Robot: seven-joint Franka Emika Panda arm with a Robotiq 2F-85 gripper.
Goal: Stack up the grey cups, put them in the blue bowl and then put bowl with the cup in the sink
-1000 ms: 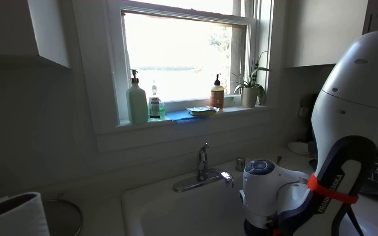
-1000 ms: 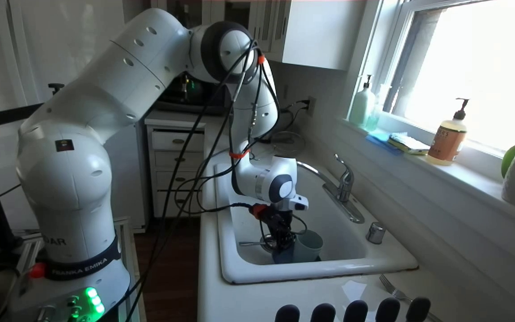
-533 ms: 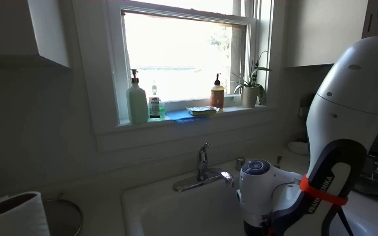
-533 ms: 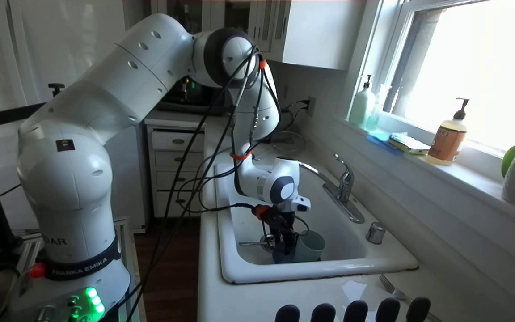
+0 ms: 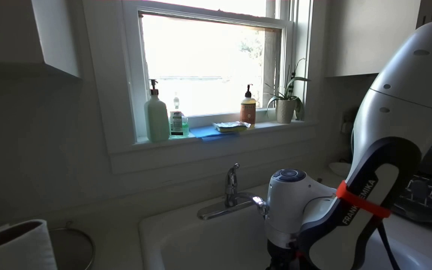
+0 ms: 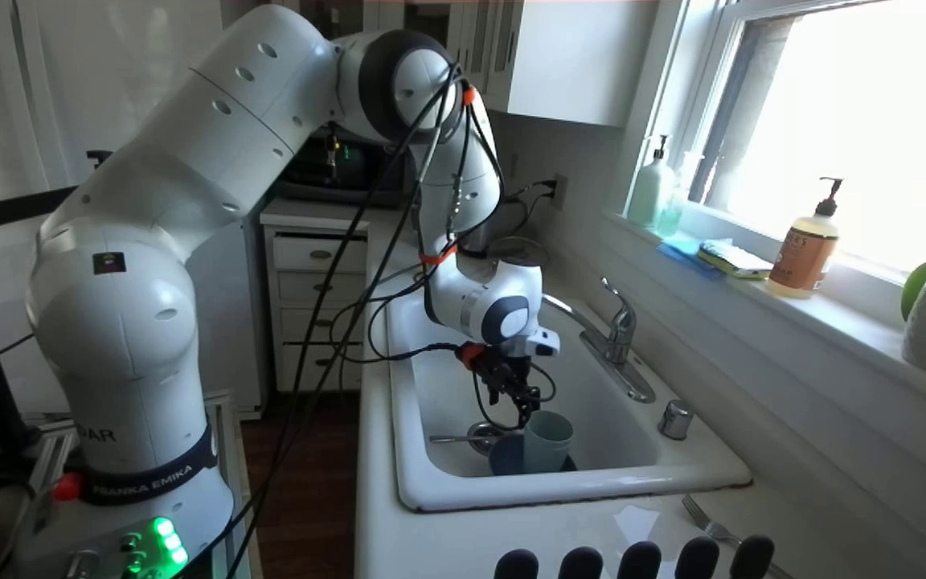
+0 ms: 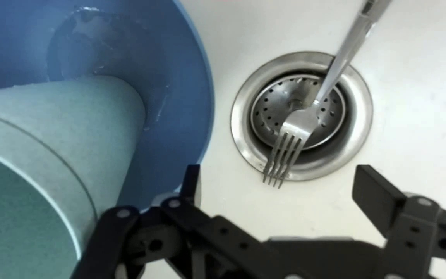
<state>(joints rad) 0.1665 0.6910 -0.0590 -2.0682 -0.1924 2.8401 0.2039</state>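
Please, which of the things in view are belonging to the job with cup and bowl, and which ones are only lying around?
Belongs to the job:
blue bowl, in the sink
greyish-green cup, perhaps several nested, in the bowl
gripper, open

Only lying around:
fork across the drain
second fork, on the counter
green pump bottle
orange-labelled soap bottle
sponge, it seems
potted plant

A cup (image 7: 64,139) sits in the blue bowl (image 7: 184,97) near the parted fingers (image 7: 376,197).
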